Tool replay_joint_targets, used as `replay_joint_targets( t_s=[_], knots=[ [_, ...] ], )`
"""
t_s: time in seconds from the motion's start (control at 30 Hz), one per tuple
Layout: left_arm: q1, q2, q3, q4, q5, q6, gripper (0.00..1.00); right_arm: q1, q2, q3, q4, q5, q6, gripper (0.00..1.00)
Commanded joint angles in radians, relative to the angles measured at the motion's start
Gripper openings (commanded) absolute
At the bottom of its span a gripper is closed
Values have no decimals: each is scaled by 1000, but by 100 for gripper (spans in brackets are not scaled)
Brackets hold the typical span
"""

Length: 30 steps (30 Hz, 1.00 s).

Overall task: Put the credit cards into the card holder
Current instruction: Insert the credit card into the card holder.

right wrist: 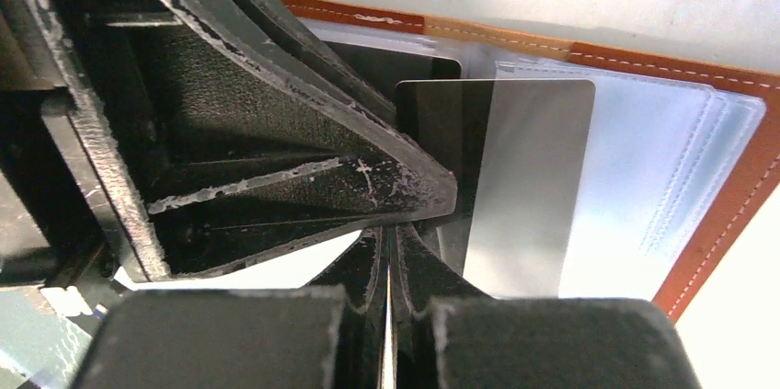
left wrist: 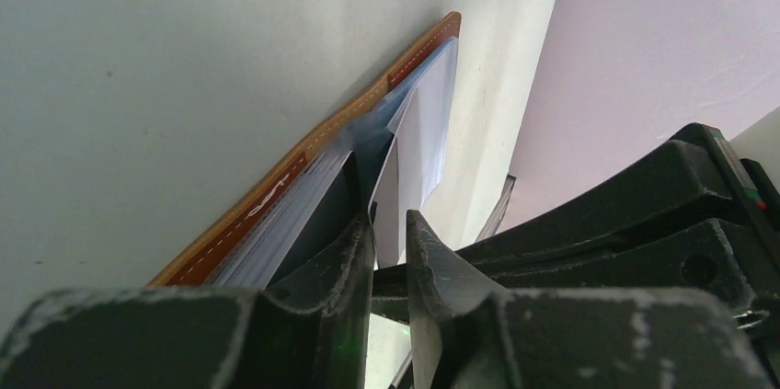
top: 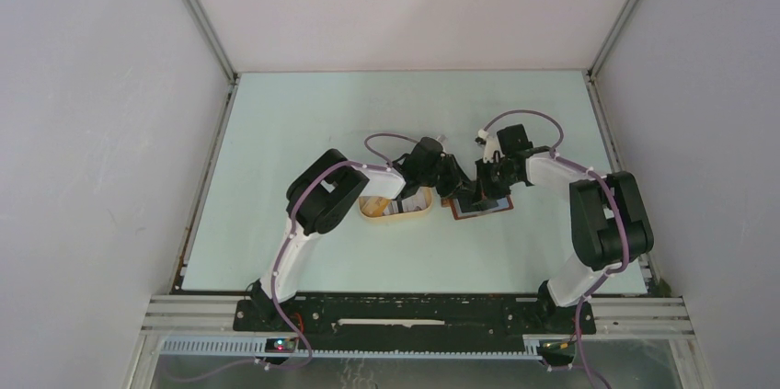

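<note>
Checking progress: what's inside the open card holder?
In the card holder: a grey card over clear pockets, a black card tucked behind. The left end effector hides the rest.

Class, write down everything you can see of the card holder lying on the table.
The card holder is reddish-brown leather with pale stitching along its edge, lying open and flat on the pale table beside a cream tray. Its inside shows clear-greyish stitched pockets. A dark glossy card sits partly over them, between the left hand's fingers.
</note>
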Motion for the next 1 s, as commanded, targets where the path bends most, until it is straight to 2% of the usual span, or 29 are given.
replay_joint_targets(
  t_s=[0.0,0.43,0.7,0.77,0.97],
  knots=[
    [3,26,22,-43,-8,6,25,-20,-15,11,26,92,16,0],
    [4,25,24,-46,-5,15,29,-127,-17,25,24,132,12,0],
    [11,-46,20,-77,-29,98,29,-215,-146,26,48,-143,-30,0],
    [11,-71,24,-107,-47,134,29,-253,-179,34,30,-190,-86,0],
    [11,-97,29,-169,-91,176,20,-285,-138,86,-78,-299,-220,3]
  ],
)
